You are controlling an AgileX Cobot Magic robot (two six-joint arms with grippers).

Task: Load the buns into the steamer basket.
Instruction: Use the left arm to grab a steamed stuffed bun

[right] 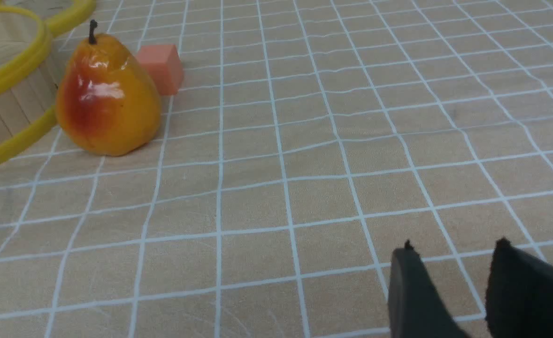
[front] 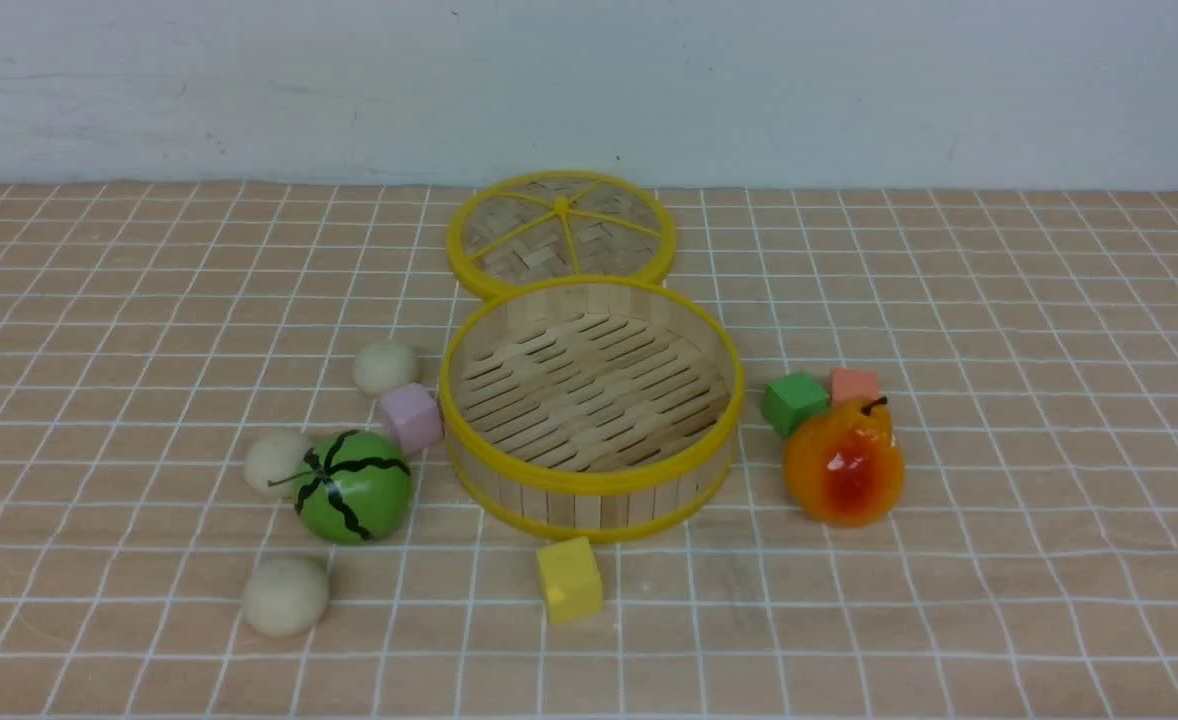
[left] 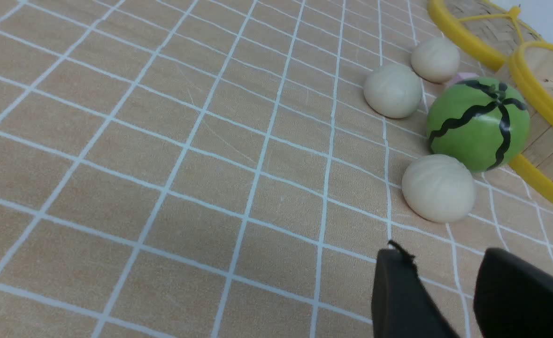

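Three off-white buns lie on the checked cloth left of the steamer basket (front: 589, 498): one by its far-left wall (front: 386, 367), one behind the watermelon ball (front: 274, 462), one nearest the front (front: 286, 595). The basket holds nothing. No arm shows in the front view. In the left wrist view my left gripper (left: 445, 253) stands open above bare cloth, a short way from the nearest bun (left: 438, 188); the other two buns (left: 393, 90) (left: 435, 59) lie beyond it. My right gripper (right: 455, 247) is open over bare cloth, with nothing between its fingers.
A green watermelon ball (front: 353, 487) and a pink cube (front: 411, 418) sit among the buns. The woven lid (front: 561, 232) lies behind the basket, a yellow cube (front: 569, 578) in front. Right of it are a pear (front: 844, 463), a green cube (front: 794, 402) and an orange cube (front: 854, 385).
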